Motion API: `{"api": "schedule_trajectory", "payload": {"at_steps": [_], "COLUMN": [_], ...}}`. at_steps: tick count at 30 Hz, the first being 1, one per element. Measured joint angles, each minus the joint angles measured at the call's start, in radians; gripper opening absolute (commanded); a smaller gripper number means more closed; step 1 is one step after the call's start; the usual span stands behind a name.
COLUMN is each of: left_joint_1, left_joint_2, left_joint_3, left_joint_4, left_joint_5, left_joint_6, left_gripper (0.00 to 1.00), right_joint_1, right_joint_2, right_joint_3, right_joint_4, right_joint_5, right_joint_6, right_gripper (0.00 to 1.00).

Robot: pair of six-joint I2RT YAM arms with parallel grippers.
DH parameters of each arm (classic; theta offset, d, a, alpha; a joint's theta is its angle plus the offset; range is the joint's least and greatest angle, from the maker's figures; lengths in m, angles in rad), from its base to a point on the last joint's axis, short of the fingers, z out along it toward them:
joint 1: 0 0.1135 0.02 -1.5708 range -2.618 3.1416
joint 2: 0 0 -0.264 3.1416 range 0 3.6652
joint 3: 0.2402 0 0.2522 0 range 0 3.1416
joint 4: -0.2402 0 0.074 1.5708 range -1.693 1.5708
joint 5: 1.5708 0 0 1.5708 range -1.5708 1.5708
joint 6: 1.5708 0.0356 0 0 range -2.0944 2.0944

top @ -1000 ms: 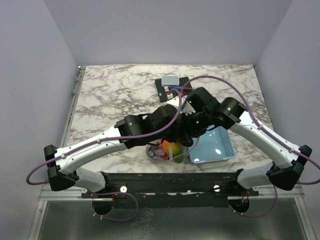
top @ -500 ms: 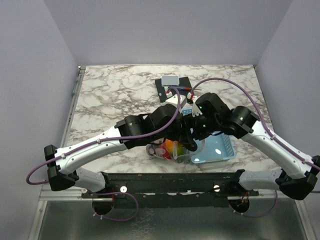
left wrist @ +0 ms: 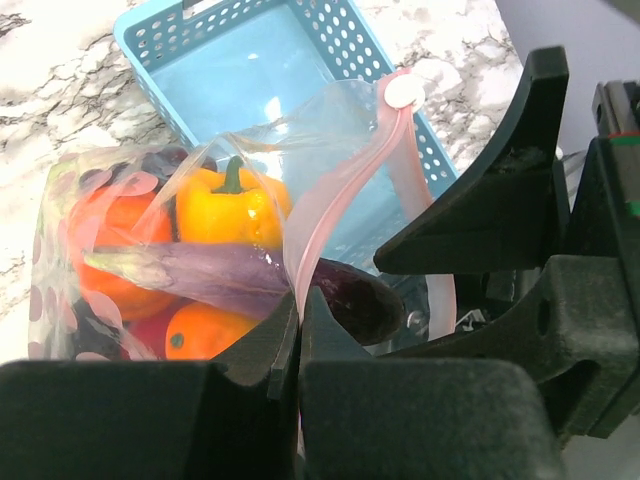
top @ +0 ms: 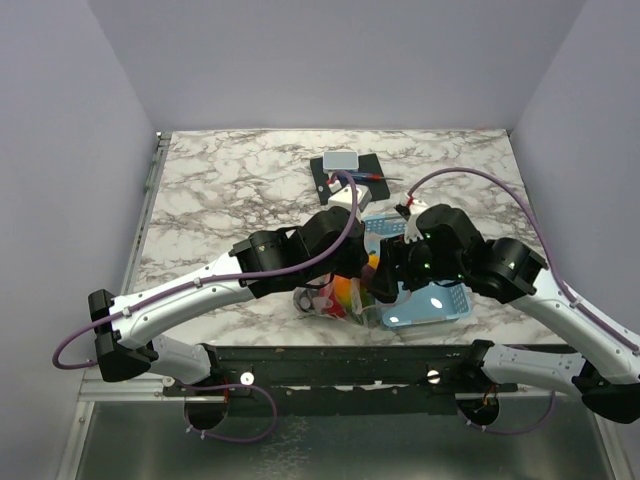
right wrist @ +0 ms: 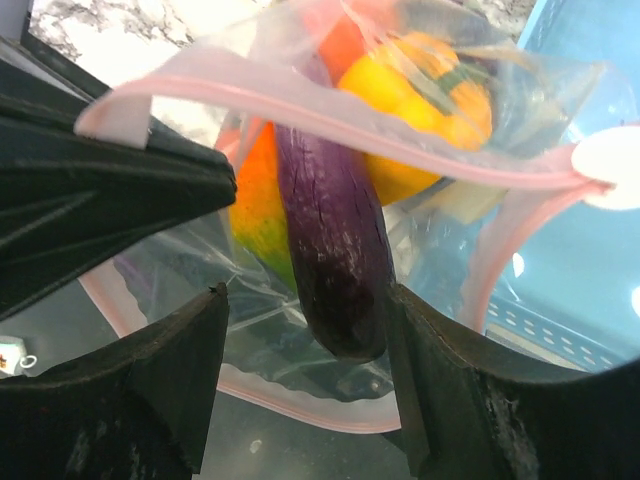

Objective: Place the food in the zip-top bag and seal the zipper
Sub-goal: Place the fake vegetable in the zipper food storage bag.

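The zip-top bag [top: 338, 300] stands at the table's near edge, mouth open. Inside it I see food: a yellow pepper [left wrist: 232, 205], orange pieces [left wrist: 195, 335] and something red. My left gripper [left wrist: 297, 305] is shut on the pink zipper [left wrist: 340, 195] strip and holds one lip up. A purple eggplant [right wrist: 330, 230] pokes out of the mouth, its blunt end between the fingers of my right gripper [right wrist: 305, 300]. That gripper is open, with a gap on the eggplant's left side. In the top view both grippers crowd over the bag and hide its mouth.
The light-blue basket [top: 432, 300] sits just right of the bag, under my right wrist, with nothing in it [left wrist: 250, 70]. A black stand with a white box [top: 340, 163] is at the back centre. The table's front edge lies right below the bag.
My right gripper has opened wider around the eggplant. The right arm's elbow has swung toward the near right. The left gripper keeps its hold on the zipper strip.
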State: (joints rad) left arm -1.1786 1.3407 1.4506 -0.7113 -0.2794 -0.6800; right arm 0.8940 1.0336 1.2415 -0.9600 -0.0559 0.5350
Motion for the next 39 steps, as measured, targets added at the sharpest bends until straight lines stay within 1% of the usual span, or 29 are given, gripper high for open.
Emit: {"api": "schedule_trajectory", "payload": {"at_steps": [11, 17, 23, 27, 29, 30, 33, 34, 38, 39], "left_joint_1": [0.0, 0.0, 0.0, 0.0, 0.0, 0.0, 0.0, 0.0, 0.001, 0.001], "left_joint_2": [0.0, 0.0, 0.0, 0.0, 0.0, 0.0, 0.0, 0.0, 0.0, 0.0], "left_joint_3": [0.0, 0.0, 0.0, 0.0, 0.0, 0.0, 0.0, 0.0, 0.0, 0.0], "left_joint_4": [0.014, 0.015, 0.016, 0.016, 0.016, 0.016, 0.015, 0.015, 0.014, 0.015], "left_joint_5": [-0.002, -0.003, -0.002, -0.002, -0.002, -0.002, -0.002, -0.002, 0.0, 0.002], "left_joint_6": [-0.019, -0.023, -0.024, -0.027, -0.027, -0.027, -0.027, -0.027, -0.026, -0.026], "left_gripper": [0.0, 0.0, 0.0, 0.0, 0.0, 0.0, 0.0, 0.0, 0.0, 0.0], "right_joint_1": [0.017, 0.024, 0.033, 0.039, 0.042, 0.043, 0.045, 0.047, 0.05, 0.05], "right_joint_2": [-0.099, -0.102, -0.081, -0.053, -0.036, -0.029, -0.007, 0.001, 0.022, 0.026], "right_joint_3": [-0.074, -0.126, -0.13, -0.13, -0.13, -0.13, -0.13, -0.13, -0.128, -0.124], "right_joint_4": [0.008, 0.008, 0.011, 0.037, 0.05, 0.053, 0.065, 0.07, 0.087, 0.088], "right_joint_5": [0.067, 0.096, 0.112, 0.112, 0.111, 0.111, 0.111, 0.111, 0.111, 0.111], "right_joint_6": [0.046, 0.055, 0.055, 0.05, 0.047, 0.043, 0.037, 0.035, 0.027, 0.025], "right_gripper": [0.65, 0.59, 0.53, 0.44, 0.37, 0.32, 0.13, 0.09, 0.01, 0.01]}}
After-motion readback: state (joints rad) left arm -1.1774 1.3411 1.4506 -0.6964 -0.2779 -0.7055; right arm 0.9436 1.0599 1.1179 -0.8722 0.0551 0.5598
